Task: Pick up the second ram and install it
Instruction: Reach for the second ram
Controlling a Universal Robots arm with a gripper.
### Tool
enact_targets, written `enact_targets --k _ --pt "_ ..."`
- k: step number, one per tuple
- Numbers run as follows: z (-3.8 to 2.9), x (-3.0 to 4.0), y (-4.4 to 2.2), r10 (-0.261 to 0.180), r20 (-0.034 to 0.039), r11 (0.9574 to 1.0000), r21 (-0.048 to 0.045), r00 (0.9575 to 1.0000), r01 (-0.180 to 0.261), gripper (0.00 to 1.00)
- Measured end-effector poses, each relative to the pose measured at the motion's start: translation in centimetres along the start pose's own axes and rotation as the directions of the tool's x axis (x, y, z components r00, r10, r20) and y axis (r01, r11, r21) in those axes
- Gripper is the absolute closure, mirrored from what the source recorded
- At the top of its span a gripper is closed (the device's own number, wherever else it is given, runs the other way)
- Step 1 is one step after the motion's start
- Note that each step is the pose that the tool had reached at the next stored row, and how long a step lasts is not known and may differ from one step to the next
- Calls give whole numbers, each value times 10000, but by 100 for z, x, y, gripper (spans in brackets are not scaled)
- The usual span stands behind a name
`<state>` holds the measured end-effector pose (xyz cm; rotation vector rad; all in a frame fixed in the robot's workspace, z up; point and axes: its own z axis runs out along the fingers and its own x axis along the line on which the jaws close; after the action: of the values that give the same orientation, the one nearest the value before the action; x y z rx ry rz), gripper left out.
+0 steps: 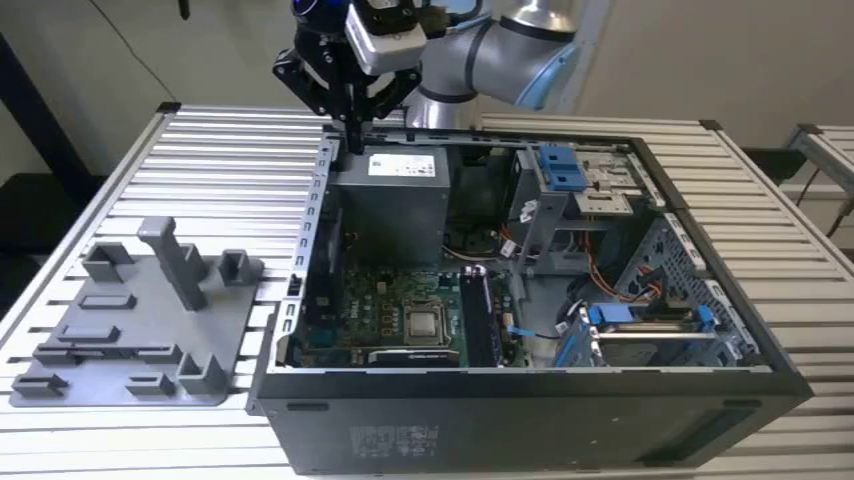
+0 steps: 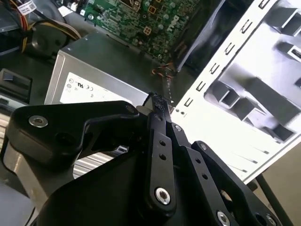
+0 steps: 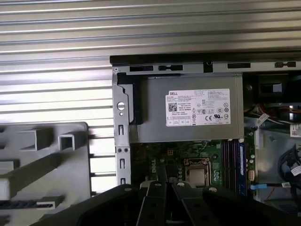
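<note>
My gripper (image 1: 356, 135) hangs above the rear corner of the open computer case (image 1: 534, 378), on the exterior view's left, over the grey power supply (image 1: 400, 195). In the second wrist view its black fingertips (image 2: 157, 101) meet with nothing between them. A dark thin strip (image 3: 21, 204), which I take for the second ram, lies edge-on in the long holder of the grey fixture plate (image 1: 114, 352), well away from the gripper. Long sockets (image 1: 477, 312) stand beside the processor on the green motherboard (image 1: 380, 315).
The case lies on its side on a slatted metal table (image 1: 227, 170). Grey upright blocks (image 1: 167, 255) rise from the fixture plate. Blue drive brackets (image 1: 567, 170) and loose cables (image 1: 607, 280) crowd the case on the exterior view's right.
</note>
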<state>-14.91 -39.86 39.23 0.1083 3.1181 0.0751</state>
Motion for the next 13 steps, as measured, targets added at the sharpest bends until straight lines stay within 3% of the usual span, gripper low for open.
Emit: enact_targets --k 13 --pt "-1 122 -8 0 0 10000 0 10000 0 89"
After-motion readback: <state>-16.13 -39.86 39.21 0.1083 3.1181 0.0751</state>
